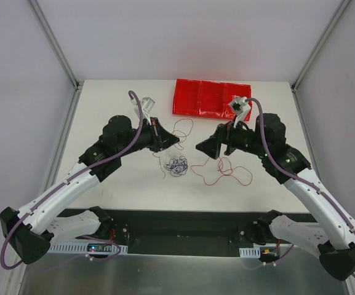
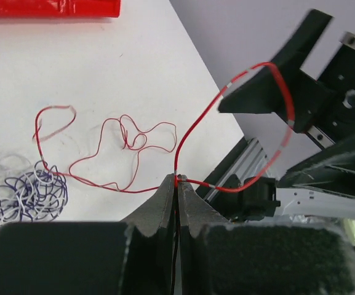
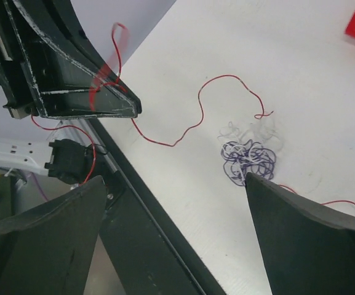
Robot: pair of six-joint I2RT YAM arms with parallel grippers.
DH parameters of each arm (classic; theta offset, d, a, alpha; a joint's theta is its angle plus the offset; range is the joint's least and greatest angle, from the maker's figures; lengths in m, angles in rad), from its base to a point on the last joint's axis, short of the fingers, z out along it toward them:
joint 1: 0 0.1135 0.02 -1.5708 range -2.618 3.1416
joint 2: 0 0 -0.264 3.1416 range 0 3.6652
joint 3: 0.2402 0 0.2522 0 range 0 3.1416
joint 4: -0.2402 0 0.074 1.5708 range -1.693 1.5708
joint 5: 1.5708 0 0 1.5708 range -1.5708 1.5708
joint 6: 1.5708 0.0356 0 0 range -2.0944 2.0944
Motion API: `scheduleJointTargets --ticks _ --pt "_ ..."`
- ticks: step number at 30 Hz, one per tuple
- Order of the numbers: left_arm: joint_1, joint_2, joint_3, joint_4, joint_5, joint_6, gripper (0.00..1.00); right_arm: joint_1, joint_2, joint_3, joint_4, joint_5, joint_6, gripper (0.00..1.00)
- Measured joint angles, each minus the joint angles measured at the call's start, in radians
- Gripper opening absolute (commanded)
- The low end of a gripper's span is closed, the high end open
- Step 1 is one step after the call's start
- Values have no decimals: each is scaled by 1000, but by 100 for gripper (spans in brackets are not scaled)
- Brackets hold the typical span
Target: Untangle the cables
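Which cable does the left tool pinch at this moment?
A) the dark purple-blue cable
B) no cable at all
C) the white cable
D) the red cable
D: in the left wrist view the left tool is shut on the red cable, while the clump of white and purple cables lies loose on the table.

The right gripper (image 3: 177,181) holds its two fingers wide apart above the white surface (image 3: 312,92); beyond the gap lies a small clump of purple-blue and white cables (image 3: 248,161). A red cable (image 3: 226,76) curves from beside this clump to the tip of the left gripper (image 3: 128,107), at top left.
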Motion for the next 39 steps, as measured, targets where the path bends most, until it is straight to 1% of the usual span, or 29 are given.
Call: scheduleJointTargets --ticks 4,7,9,12,13,15,16,18,19,22,23,24,26,27,28,30,32,35,39 --pt "17 6 0 -41 -19 -70 0 3 -60 -2 -38 120 -42 96" --pt "17 14 0 -59 -26 -119 0 24 -98 -29 -6 139 -60 96" --pt "18 17 0 -74 -32 -154 0 96 -94 -45 29 140 -81 96" --pt "31 27 0 -76 -20 -213 0 249 -26 -45 93 160 -150 97" --pt "41 34 0 -76 -8 -236 0 279 10 -45 117 158 -169 97" --pt "59 52 0 -77 22 -273 0 294 77 -45 153 158 -197 99" --pt "66 61 0 -79 33 -286 0 294 114 -45 174 158 -212 93" --pt "70 67 0 -87 40 -306 0 294 163 -45 195 162 -231 77" --pt "69 67 0 -93 42 -313 0 294 183 -43 201 166 -241 74" --pt "69 57 0 -95 42 -333 0 305 229 -28 207 180 -251 72" --pt "69 53 0 -95 42 -335 0 309 232 -28 213 180 -250 70" --pt "69 49 0 -95 40 -338 0 313 233 -29 223 177 -246 66" --pt "70 44 0 -95 39 -342 0 319 233 -30 271 161 -228 52" --pt "70 43 0 -95 39 -346 0 321 233 -32 297 156 -214 50" --pt "71 40 0 -94 40 -351 0 319 233 -37 311 153 -196 52" --pt "76 36 0 -95 39 -356 0 308 241 -39 338 145 -145 65" --pt "83 36 0 -95 37 -357 0 314 248 -40 360 142 -95 73" --pt "83 35 0 -99 30 -357 0 336 249 -40 370 165 -64 78" --pt "83 35 0 -117 21 -357 0 375 249 -40 358 240 -60 78"
